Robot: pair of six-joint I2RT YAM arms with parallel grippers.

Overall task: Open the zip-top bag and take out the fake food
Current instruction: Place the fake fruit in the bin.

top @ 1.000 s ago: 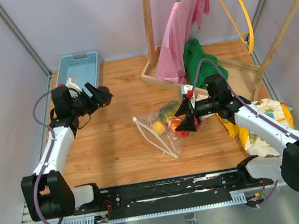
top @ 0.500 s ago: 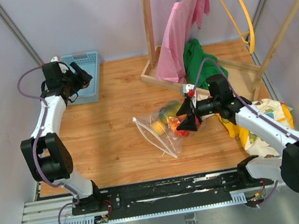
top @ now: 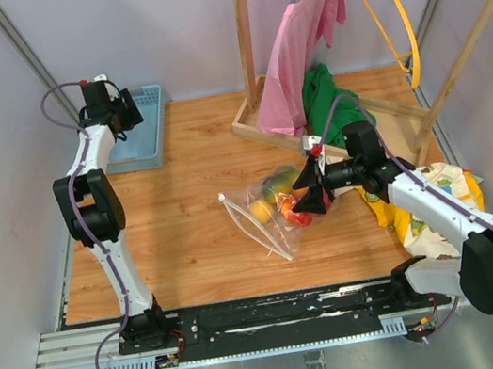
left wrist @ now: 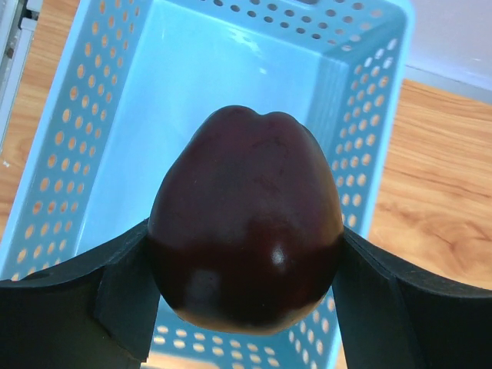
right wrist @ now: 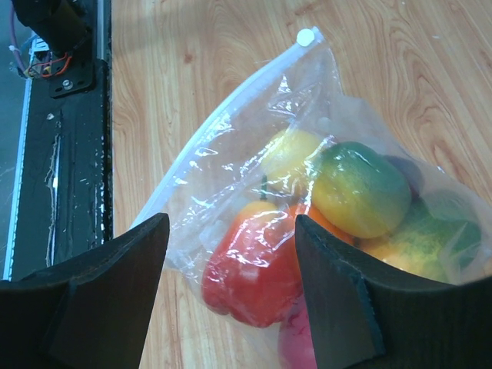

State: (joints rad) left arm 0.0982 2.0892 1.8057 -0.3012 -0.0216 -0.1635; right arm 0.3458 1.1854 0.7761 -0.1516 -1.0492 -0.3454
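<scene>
Lying flat near the middle of the table [top: 183, 205], the zip-top bag [top: 266, 212] is seen with its white zip strip turned to the left. Most of the fake food [right wrist: 361, 188] is packed inside it: a red piece, a yellow one, orange ones and green-and-yellow ones. One dark purple fruit [left wrist: 246, 231] is out of the bag and is clamped between the two black fingers of the left pincer [top: 122, 112], held right over the light blue basket [left wrist: 369, 108] at the far-left corner.

A second ago that pincer was carried nearer, over the bare wood and short of the basket; the arm has since been swung over to the corner. Bag and right arm are found unmoved. The right pincer [right wrist: 231, 292] is held above the bag's right side with its jaws standing wide apart and nothing gripped; the red piece is framed between them in the wrist view.

Wood-grain planking is shown across the table, edged at the near side by a black rail [top: 278, 308]. The space is closed in by pale lilac walls. At the far right a wooden clothes rack [top: 247, 51] is stood, hung with a pink garment [top: 298, 42] and a yellow hanger [top: 393, 15], a green cloth [top: 327, 99] bunched at its foot. A yellow-and-white cloth [top: 432, 209] is spread by the right arm.
</scene>
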